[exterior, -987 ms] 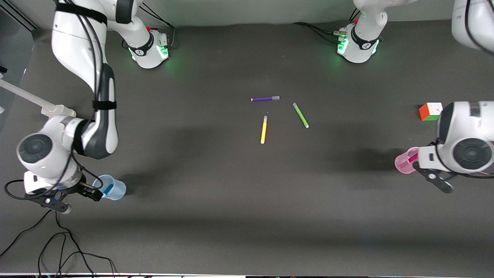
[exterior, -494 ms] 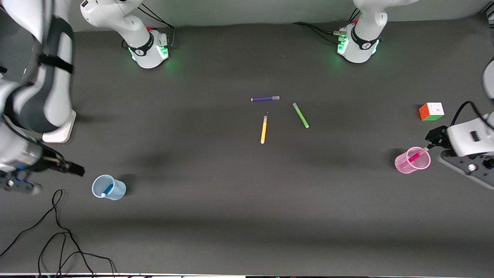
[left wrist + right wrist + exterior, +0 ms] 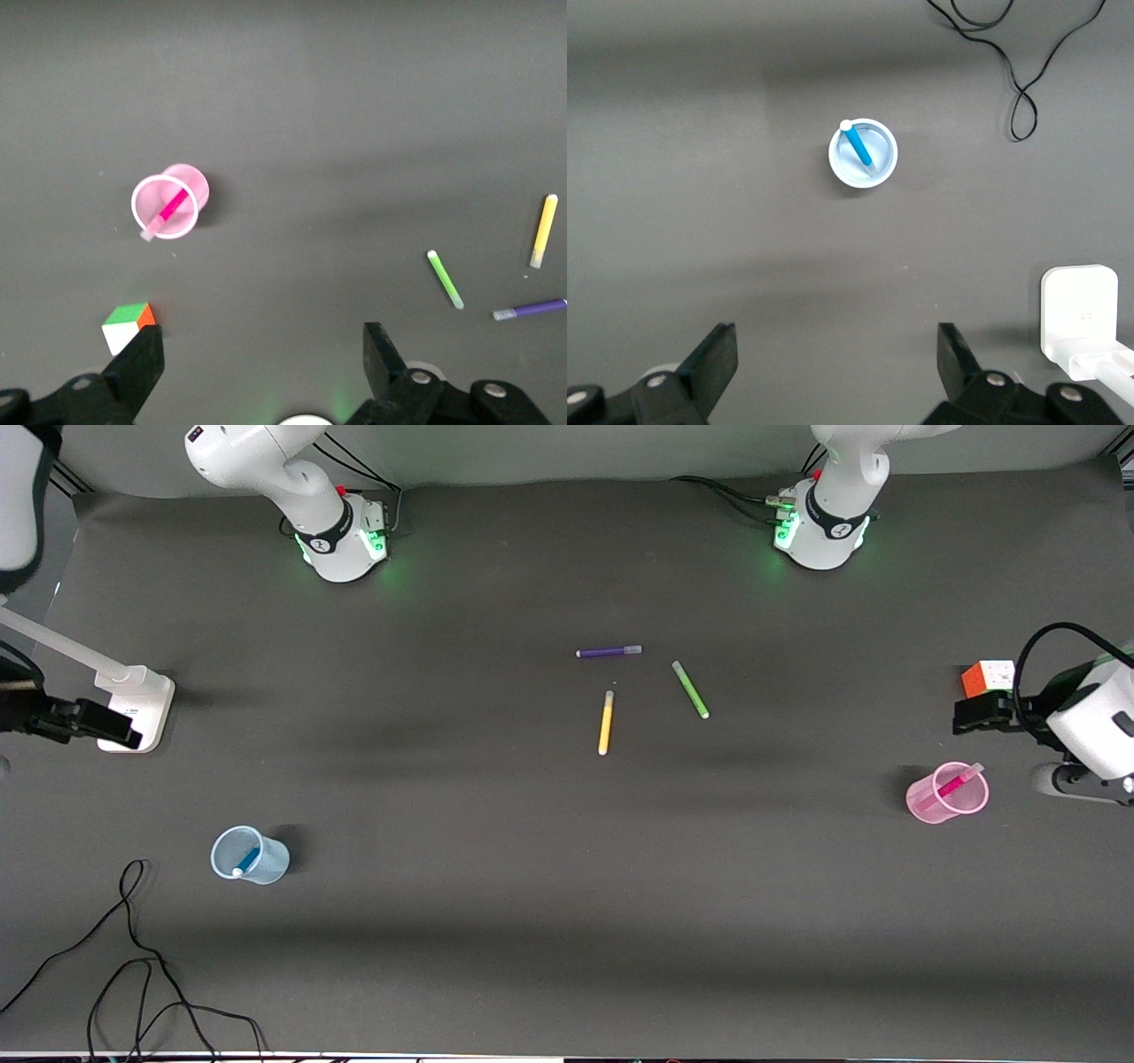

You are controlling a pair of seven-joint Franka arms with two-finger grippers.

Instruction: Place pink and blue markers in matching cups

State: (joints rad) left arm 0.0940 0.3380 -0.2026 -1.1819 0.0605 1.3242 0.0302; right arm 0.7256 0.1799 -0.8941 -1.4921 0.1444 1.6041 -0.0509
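Front view: pink marker (image 3: 950, 786) stands in pink cup (image 3: 946, 794), blue marker (image 3: 246, 860) in blue cup (image 3: 250, 856). Left pincer (image 3: 257, 359) and right pincer (image 3: 837, 359), both wide and empty, hang well apart from them above the desk (image 3: 532, 886).

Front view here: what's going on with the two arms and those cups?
Nothing is being handled right now. The pink marker leans inside the pink cup at the left arm's end of the table, and the blue marker stands in the blue cup at the right arm's end. Both pincers are open and empty: the left pincer is up near the colour cube, the right pincer near a white stand. Purple, green and yellow pens lie mid-table.
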